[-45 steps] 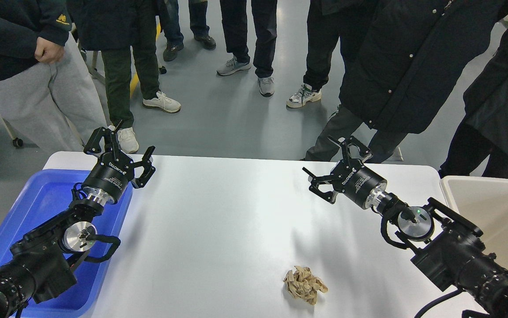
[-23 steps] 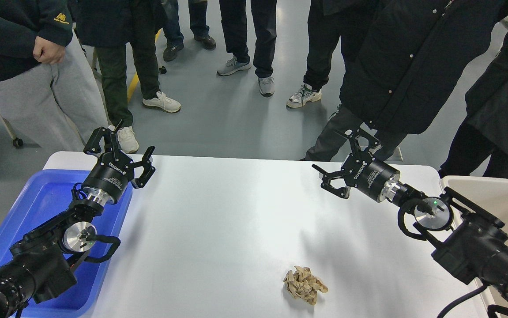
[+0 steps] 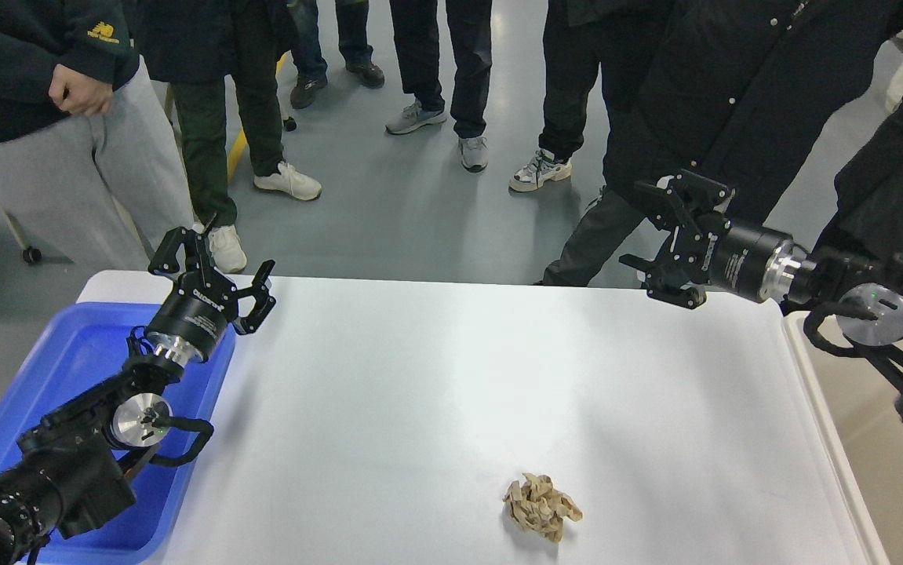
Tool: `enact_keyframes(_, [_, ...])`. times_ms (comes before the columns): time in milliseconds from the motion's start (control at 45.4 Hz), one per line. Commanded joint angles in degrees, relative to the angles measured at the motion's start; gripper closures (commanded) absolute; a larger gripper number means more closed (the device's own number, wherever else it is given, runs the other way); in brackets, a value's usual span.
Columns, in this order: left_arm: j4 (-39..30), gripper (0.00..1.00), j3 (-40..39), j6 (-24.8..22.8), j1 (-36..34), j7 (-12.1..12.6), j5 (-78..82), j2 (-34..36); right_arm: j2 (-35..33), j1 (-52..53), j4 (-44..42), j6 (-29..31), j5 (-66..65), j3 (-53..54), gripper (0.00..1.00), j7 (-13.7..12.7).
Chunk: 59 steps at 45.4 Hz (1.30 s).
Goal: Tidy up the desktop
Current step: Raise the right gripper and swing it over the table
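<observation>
The white desktop fills the middle of the head view. A crumpled ball of brown paper lies on it near the front edge, right of centre. My left gripper is open and empty, held over the desktop's far left corner beside the blue tray. My right gripper is open and empty, raised above the desktop's far right edge, well away from the paper ball.
A blue plastic tray sits at the left, under my left arm. A beige bin stands off the desktop's right edge. Several people stand close along the far side.
My right arm has swung up and to the right, from over the desktop to its far right edge. The left arm and the paper ball have not moved.
</observation>
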Motion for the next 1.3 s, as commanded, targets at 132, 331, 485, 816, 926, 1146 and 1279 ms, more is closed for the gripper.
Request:
enact_keyframes(132, [0.0,0.0,0.0,0.0,-0.08,0.0,0.0,0.02,-14.07,15.82,15.01,-5.54,-3.29,-16.25,0.0,-0.14])
enact_keyframes(331, [0.0,0.0,-0.09,0.0,-0.08,0.0,0.0,0.02,-22.5,28.21,22.22,-4.84,-3.11,-29.43,0.0,-0.14])
enact_keyframes(485, [0.0,0.0,0.0,0.0,-0.08,0.0,0.0,-0.06,-26.82,38.85,29.51,-4.49,-3.81,-41.55,0.0,-2.15])
enact_keyframes(816, [0.0,0.0,-0.09,0.0,0.0,0.09,0.0,0.02,-24.81,61.0,35.94,-4.31,-6.45,-64.85,0.0,-3.92])
enact_keyframes(926, [0.0,0.0,-0.09,0.0,0.0,0.09,0.0,-0.07,-19.8,66.1,35.94,-4.14,-6.1,-68.99,0.0,-4.0])
enact_keyframes(1146, [0.0,0.0,0.0,0.0,0.0,0.09,0.0,-0.06,-8.29,68.92,35.67,-4.31,-5.75,-76.11,0.0,-4.0])
enact_keyframes(1279, [0.0,0.0,0.0,0.0,0.0,0.0,0.0,-0.06,-1.08,68.84,35.23,-4.75,-5.75,-78.39,0.0,-4.09])
